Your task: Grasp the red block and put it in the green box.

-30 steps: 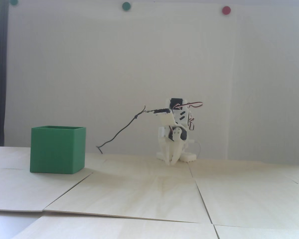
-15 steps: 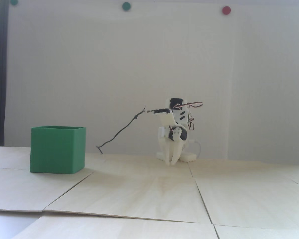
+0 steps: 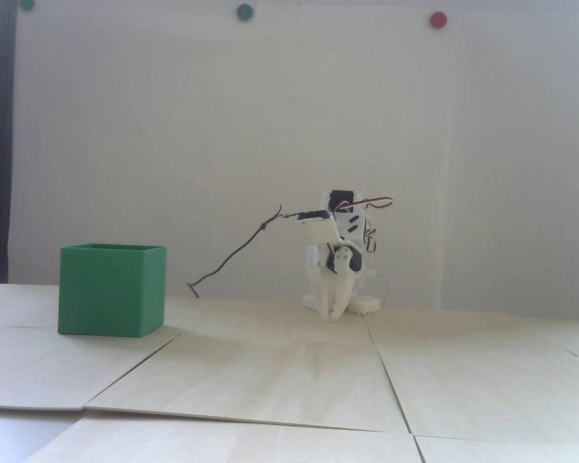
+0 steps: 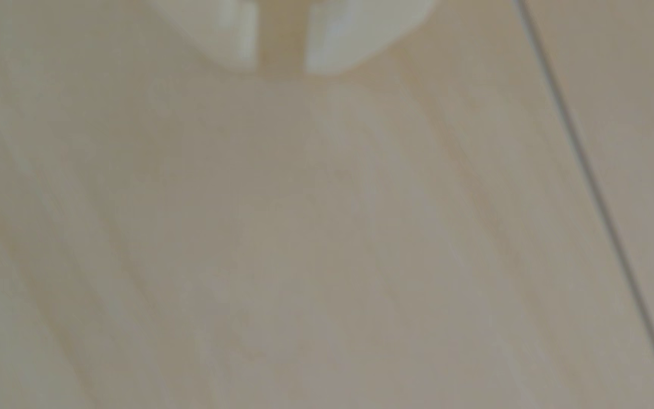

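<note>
The green box [image 3: 111,289] stands on the pale wooden table at the left of the fixed view, its top open; its inside is hidden from here. The red block shows in neither view. My white arm is folded low at the back centre, with the gripper [image 3: 331,316] pointing down and its tips just over the table, well to the right of the box. In the wrist view the gripper [image 4: 280,59] enters from the top edge. Its two white fingertips [image 4: 333,47] stand a narrow gap apart, with only bare wood between them.
A thin black cable [image 3: 231,255] loops from the arm down to the table between the box and the arm. Seams [image 3: 391,381] between the wooden panels run across the table. Round green and red dots [image 3: 437,19] sit high on the white wall.
</note>
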